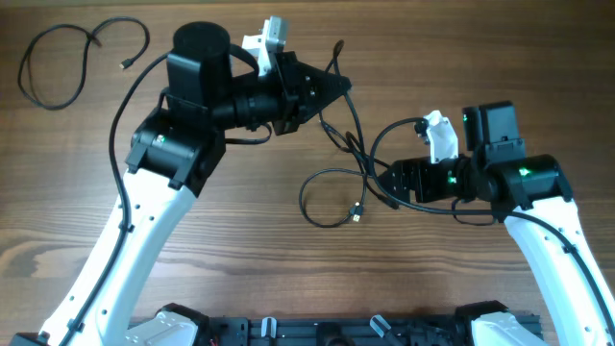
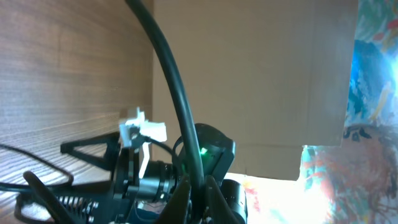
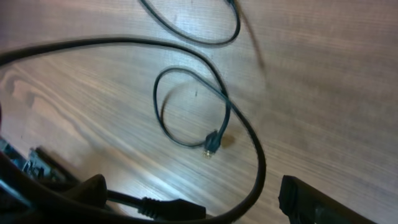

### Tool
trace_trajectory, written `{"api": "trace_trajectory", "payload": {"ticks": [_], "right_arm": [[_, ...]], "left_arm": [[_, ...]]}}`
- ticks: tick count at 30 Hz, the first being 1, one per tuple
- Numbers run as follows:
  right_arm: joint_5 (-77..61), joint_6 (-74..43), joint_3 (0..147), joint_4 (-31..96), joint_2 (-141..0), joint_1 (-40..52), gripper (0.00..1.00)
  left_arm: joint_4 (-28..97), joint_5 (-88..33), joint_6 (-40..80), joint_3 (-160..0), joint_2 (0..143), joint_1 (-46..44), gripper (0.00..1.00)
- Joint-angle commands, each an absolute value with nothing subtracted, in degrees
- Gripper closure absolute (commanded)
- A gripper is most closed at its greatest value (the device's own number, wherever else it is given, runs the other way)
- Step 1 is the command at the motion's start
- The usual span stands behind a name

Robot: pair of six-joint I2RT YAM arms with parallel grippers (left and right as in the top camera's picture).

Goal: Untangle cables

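One camera looks down from high over the table [image 1: 461, 48], the left wrist camera peeks sideways at the right arm [image 2: 211, 155], and the right wrist camera looks down close at a cable loop [image 3: 211, 144] also seen from above.

The left arm [image 1: 130, 255] and the right arm [image 1: 562, 259] each had a smooth white lower link dotted with small dark holes. A thin black wire [image 1: 116, 168] ran beside the left one. Higher up sat blocky black joint housings with small green lights [image 1: 524, 174]. A white bracket [image 1: 266, 38] stood near each wrist. The left gripper [image 1: 342, 86] was matte black and wedge-shaped.
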State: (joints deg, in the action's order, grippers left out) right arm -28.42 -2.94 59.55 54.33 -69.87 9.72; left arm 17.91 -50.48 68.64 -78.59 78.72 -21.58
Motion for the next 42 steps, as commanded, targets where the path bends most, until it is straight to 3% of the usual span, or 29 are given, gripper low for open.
{"api": "trace_trajectory", "payload": {"ticks": [1, 4, 8, 13, 19, 22, 26, 29, 37, 42], "right_arm": [[-27.92, -3.31, 59.53, 49.82, -69.91, 9.96, 0.05], [-27.94, -2.33, 59.53, 46.17, -69.91, 9.96, 0.00], [-29.89, -0.99, 59.51, 45.01, -69.91, 9.96, 0.06], [-37.63, 6.55, 59.51, 44.69, -69.91, 9.96, 0.06], [-37.85, -4.29, 59.51, 39.88, -69.91, 9.96, 0.01], [-37.98, 0.86, 59.51, 39.05, -69.91, 9.96, 0.00], [-48.71, 14.13, 59.51, 43.29, -69.93, 9.96, 0.00], [-50.04, 16.56, 59.48, 46.63, -69.93, 9.96, 0.00], [-51.29, 19.53, 58.48, 49.76, -69.93, 9.96, 0.14], [-51.59, 19.49, 57.43, 49.06, -69.93, 9.96, 0.39]], "left_arm": [[20.25, -53.56, 69.49, -79.20, 77.12, -20.10, 0.96], [22.13, -53.60, 69.49, -79.20, 77.14, -19.05, 0.96], [22.06, -55.99, 71.26, -79.20, 77.12, -17.89, 0.96], [22.09, -56.18, 72.53, -79.20, 77.12, -17.72, 0.96], [22.09, -56.34, 72.27, -79.20, 77.14, -17.72, 0.96], [22.11, -56.34, 72.29, -79.20, 77.14, -17.72, 0.96], [22.06, -56.34, 72.53, -79.20, 77.14, -17.72, 0.96], [22.06, -56.36, 73.08, -79.20, 77.14, -17.41, 0.96], [21.65, -60.05, 77.28, -79.20, 77.14, -13.19, 0.96], [21.52, -60.31, 78.96, -79.20, 77.14, -13.15, 0.96]]}}
